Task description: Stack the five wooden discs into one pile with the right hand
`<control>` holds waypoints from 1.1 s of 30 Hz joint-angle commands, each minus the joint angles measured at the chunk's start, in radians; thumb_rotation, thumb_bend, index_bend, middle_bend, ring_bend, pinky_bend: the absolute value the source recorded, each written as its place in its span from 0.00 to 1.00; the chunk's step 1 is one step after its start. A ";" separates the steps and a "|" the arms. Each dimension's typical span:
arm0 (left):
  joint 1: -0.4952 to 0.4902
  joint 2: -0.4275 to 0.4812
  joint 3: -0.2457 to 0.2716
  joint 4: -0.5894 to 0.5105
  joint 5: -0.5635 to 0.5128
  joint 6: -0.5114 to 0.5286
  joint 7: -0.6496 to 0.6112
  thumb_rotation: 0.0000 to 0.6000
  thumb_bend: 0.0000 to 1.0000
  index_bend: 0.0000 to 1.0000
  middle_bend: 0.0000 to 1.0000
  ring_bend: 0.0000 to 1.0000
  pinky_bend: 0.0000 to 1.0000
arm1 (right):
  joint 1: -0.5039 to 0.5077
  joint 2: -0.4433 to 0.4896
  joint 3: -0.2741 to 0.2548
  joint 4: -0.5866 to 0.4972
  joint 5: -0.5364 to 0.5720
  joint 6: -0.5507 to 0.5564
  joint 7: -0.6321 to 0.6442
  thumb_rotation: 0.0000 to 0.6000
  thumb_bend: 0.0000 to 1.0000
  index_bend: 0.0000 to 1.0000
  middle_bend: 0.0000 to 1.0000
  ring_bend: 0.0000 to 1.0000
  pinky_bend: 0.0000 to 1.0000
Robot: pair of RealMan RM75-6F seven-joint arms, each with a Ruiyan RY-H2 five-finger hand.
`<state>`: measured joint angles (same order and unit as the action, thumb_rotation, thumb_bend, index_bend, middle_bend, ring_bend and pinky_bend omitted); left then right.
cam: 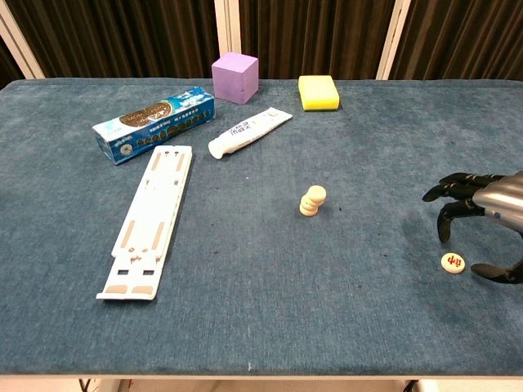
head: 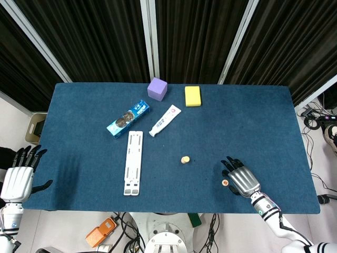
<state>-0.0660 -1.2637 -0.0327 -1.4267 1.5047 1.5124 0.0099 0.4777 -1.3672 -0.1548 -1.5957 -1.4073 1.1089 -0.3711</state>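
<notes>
Hovering with fingers spread and holding nothing, right hand [cam: 482, 224] brackets the last loose disc [cam: 453, 262] near the front edge; a shallow or off-centre pinch could flick the thin disc off the table [cam: 245, 327]. Farther in, at about 10 o'clock from the disc, the pile [cam: 312, 200] looks crooked, so a hard or offset placement may topple it. Left hand [head: 17, 178] hangs open off the table, idle.

My right hand [head: 241, 180] was silver-backed with black fingers [cam: 445, 214] and a white, black-ringed wrist; the left hand [head: 17, 179] was white-backed with black fingers.
</notes>
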 commanded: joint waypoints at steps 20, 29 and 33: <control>0.007 -0.006 0.003 0.020 -0.010 -0.004 -0.018 1.00 0.00 0.15 0.07 0.00 0.00 | -0.027 -0.039 0.038 0.042 -0.017 -0.042 -0.012 1.00 0.45 0.52 0.17 0.08 0.18; 0.006 -0.007 0.004 0.026 -0.006 -0.006 -0.021 1.00 0.00 0.15 0.07 0.00 0.00 | -0.007 -0.027 0.094 0.020 -0.020 -0.048 0.013 1.00 0.45 0.56 0.19 0.08 0.18; 0.003 -0.006 0.002 0.022 -0.003 -0.006 -0.019 1.00 0.00 0.15 0.08 0.00 0.00 | 0.051 -0.033 0.173 -0.015 0.013 -0.087 0.000 1.00 0.45 0.56 0.19 0.08 0.18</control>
<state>-0.0624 -1.2697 -0.0299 -1.4036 1.5013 1.5055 -0.0088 0.4957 -1.3975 -0.0216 -1.5890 -1.4138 1.0457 -0.3642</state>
